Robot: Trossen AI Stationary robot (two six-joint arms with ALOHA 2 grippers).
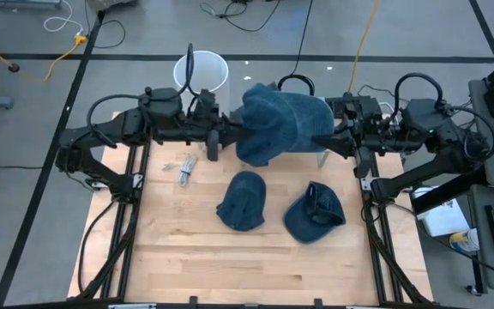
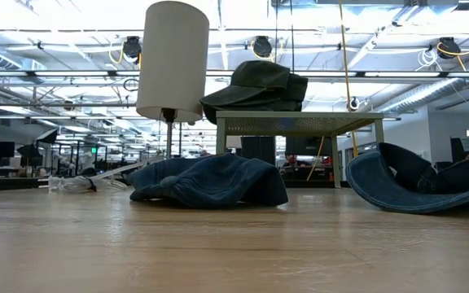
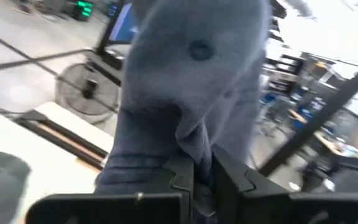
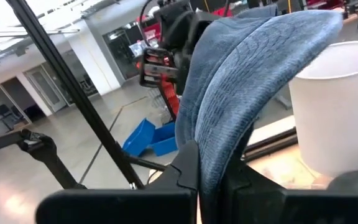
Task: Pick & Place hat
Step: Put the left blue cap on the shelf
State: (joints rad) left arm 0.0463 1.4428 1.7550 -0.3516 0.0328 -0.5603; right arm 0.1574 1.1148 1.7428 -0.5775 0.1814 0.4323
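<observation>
A blue cap (image 1: 277, 120) hangs in the air between my two arms, over the far middle of the table. My left gripper (image 1: 228, 136) is shut on its left side and my right gripper (image 1: 331, 137) on its right side. The cap's top button (image 3: 197, 50) shows in the left wrist view. Two more blue caps (image 1: 243, 202) (image 1: 314, 213) lie on the wooden table. In the low view they show as the left blue cap (image 2: 210, 181) and the right blue cap (image 2: 422, 183). A dark cap (image 2: 259, 85) lies on a small stand (image 2: 300, 122). Neither gripper shows in the low view. My left gripper is shut on a bunched fold of the cap's cloth (image 3: 194, 146) at its left side, pinched between the two fingers, which come level from the table's left. The cap is lifted clear. My right gripper pinches the cap's stitched edge (image 4: 213, 155) between its fingers, coming level from the table's right. The cloth arches up and away from the fingers.
A white cylinder (image 1: 201, 73) stands on a pole at the far left of the board and shows close by the right gripper as a white wall (image 4: 334, 106). A small bundle of cable (image 1: 185, 169) lies on the board's left. The near half of the table (image 1: 247, 266) is bare wood.
</observation>
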